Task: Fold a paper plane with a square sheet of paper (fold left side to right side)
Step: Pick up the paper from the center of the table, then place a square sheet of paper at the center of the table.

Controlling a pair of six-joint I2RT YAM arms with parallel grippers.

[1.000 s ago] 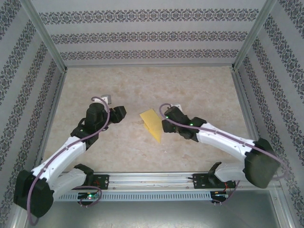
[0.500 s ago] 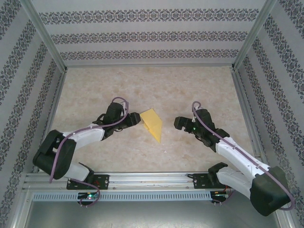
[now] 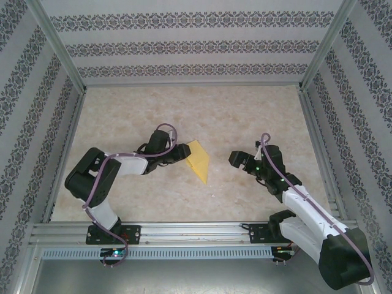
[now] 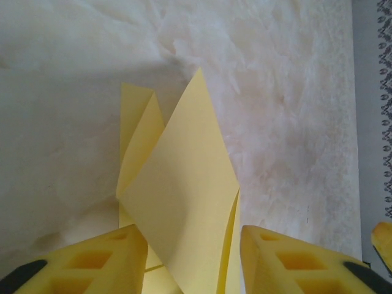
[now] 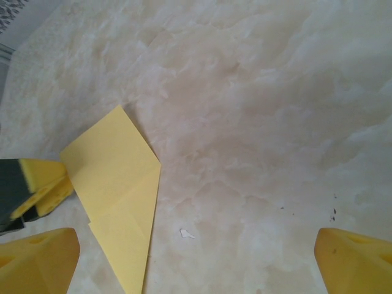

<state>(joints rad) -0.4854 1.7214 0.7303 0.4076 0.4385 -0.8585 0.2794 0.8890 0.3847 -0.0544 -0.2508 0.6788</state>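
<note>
The yellow sheet of paper (image 3: 199, 160) lies folded into a pointed shape mid-table, tip toward the near edge. My left gripper (image 3: 181, 153) is low at its left edge. In the left wrist view a raised flap of the paper (image 4: 177, 202) stands between the yellow fingers (image 4: 92, 263), which are apart and not pressed together on it. My right gripper (image 3: 237, 159) hovers to the right of the paper, wide open and holding nothing. In the right wrist view the paper (image 5: 119, 190) lies at the left, well clear of my right gripper (image 5: 196, 269).
The marbled table (image 3: 245, 116) is enclosed by patterned walls (image 3: 196, 46) and aluminium posts (image 3: 67, 58). A metal rail (image 3: 196, 231) runs along the near edge. A tiny white scrap (image 5: 187, 233) lies just right of the paper's tip.
The left arm swung right and down to the paper's left edge and its jaws narrowed. The right arm drew back from the paper to the right and opened wide.
</note>
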